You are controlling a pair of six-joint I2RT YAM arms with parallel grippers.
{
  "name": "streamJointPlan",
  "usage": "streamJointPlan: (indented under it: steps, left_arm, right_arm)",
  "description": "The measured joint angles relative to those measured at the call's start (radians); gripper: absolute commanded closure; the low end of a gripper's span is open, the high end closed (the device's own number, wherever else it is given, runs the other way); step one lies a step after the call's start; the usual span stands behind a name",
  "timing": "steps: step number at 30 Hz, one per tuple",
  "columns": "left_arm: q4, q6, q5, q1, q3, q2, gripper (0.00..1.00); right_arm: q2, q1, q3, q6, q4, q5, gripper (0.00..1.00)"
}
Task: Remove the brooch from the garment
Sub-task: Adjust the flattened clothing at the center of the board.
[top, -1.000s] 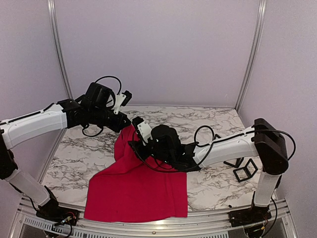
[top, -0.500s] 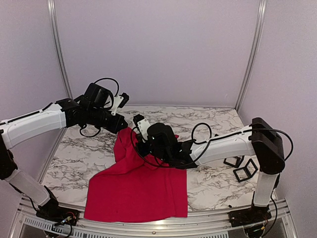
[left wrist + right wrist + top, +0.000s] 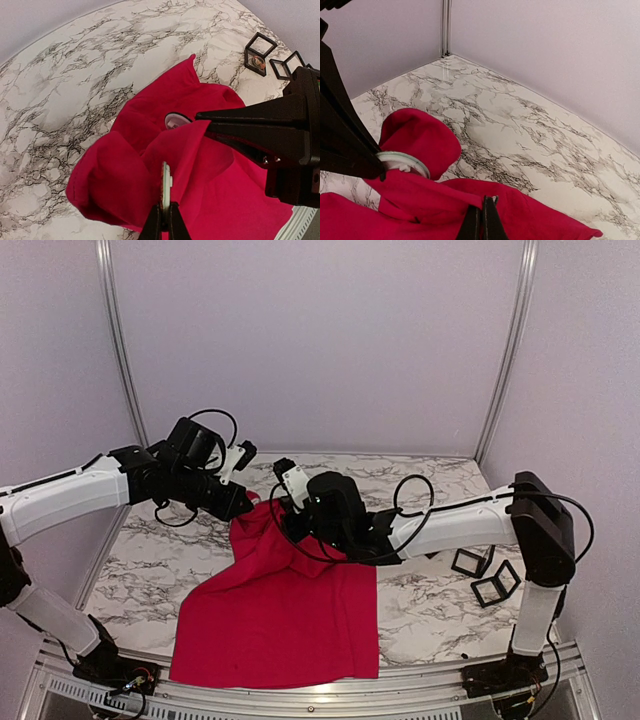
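1. Since a second ago the right wrist has lifted and shifted toward the back of the table (image 3: pixel 430 610), and the left gripper (image 3: pixel 245 508) has drawn a little to the left. The upper part of the garment (image 3: pixel 280 620) is bunched up between them.
2. The left gripper's fingers (image 3: pixel 159 224) are pressed together on the brooch (image 3: pixel 166 184), a thin round disc with a pale green-white rim. The left wrist view shows it edge-on, standing up from the fingertips against a red fold.
3. The right wrist view shows the same disc (image 3: pixel 402 161) from its flat side, just beside the dark left finger and resting against the cloth (whether it is pinned on or already free cannot be told).
4. The right gripper (image 3: pixel 481 215) is closed to a narrow slit, pinching a ridge of the red fabric (image 3: pixel 420 135) and nothing else.
5. The garment's lower half lies flat on the marble, reaching the near edge, and its top is raised off the surface.
6. Two small black frames (image 3: pixel 485 575) sit on the table to the right, well apart from the cloth.
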Motion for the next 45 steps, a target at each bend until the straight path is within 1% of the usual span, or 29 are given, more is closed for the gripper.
streamJointPlan:
  steps: [1, 2, 5, 6, 8, 11, 15, 17, 20, 25, 28, 37, 40, 42, 43, 44, 45]
  left_arm:
    - [0.000, -0.011, -0.012, 0.000, 0.000, -0.004, 1.00]
    - [0.000, -0.021, -0.023, 0.000, 0.001, -0.008, 1.00]
    - [-0.011, -0.065, -0.063, 0.000, 0.021, -0.011, 1.00]
    - [-0.018, -0.081, -0.071, 0.000, 0.032, -0.011, 1.00]
    - [-0.032, -0.108, -0.076, 0.000, 0.060, -0.010, 1.00]
    - [-0.042, -0.142, -0.066, 0.000, 0.100, -0.005, 1.00]
    - [-0.050, -0.172, -0.042, 0.000, 0.124, 0.006, 1.00]
    - [-0.050, -0.183, -0.038, 0.000, 0.126, 0.014, 1.00]
    - [-0.052, -0.195, -0.032, 0.000, 0.126, 0.023, 1.00]
    - [-0.053, -0.216, -0.019, 0.000, 0.127, 0.027, 1.00]
    - [-0.054, -0.229, -0.013, 0.000, 0.137, 0.027, 1.00]
    - [-0.055, -0.270, 0.001, 0.000, 0.159, 0.027, 1.00]
    - [-0.055, -0.283, 0.005, -0.001, 0.159, 0.029, 1.00]
    - [-0.055, -0.290, 0.005, -0.004, 0.159, 0.029, 1.00]
    - [-0.055, -0.293, 0.005, -0.004, 0.159, 0.029, 1.00]
    - [-0.055, -0.296, 0.002, -0.004, 0.159, 0.029, 1.00]
    - [-0.055, -0.301, 0.001, -0.002, 0.159, 0.029, 1.00]
  right_arm:
    - [0.000, -0.002, 0.005, -0.007, 0.000, -0.009, 0.98]
    - [0.000, -0.003, 0.006, -0.011, 0.001, -0.018, 0.94]
    - [0.000, -0.003, 0.009, -0.018, 0.001, -0.042, 0.74]
    - [0.000, -0.003, 0.009, -0.013, 0.003, -0.043, 0.70]
    - [-0.008, 0.006, 0.002, -0.023, 0.010, -0.038, 0.63]
    - [-0.049, 0.032, -0.038, -0.030, 0.035, -0.001, 0.58]
    - [-0.078, 0.103, -0.069, -0.061, 0.093, 0.053, 0.57]
    - [-0.078, 0.135, -0.076, -0.082, 0.121, 0.068, 0.51]
    - [-0.078, 0.174, -0.097, -0.118, 0.168, 0.090, 0.47]
    - [-0.073, 0.186, -0.100, -0.146, 0.203, 0.094, 0.39]
    - [-0.034, 0.186, -0.075, -0.149, 0.223, 0.106, 0.34]
    - [0.143, 0.186, 0.019, -0.126, 0.262, 0.207, 0.13]
    - [0.196, 0.186, 0.061, -0.123, 0.275, 0.249, 0.11]
    - [0.226, 0.186, 0.092, -0.124, 0.286, 0.272, 0.14]
    - [0.240, 0.186, 0.108, -0.126, 0.294, 0.285, 0.18]
    - [0.253, 0.186, 0.119, -0.127, 0.301, 0.296, 0.24]
    - [0.261, 0.185, 0.127, -0.130, 0.304, 0.306, 0.33]
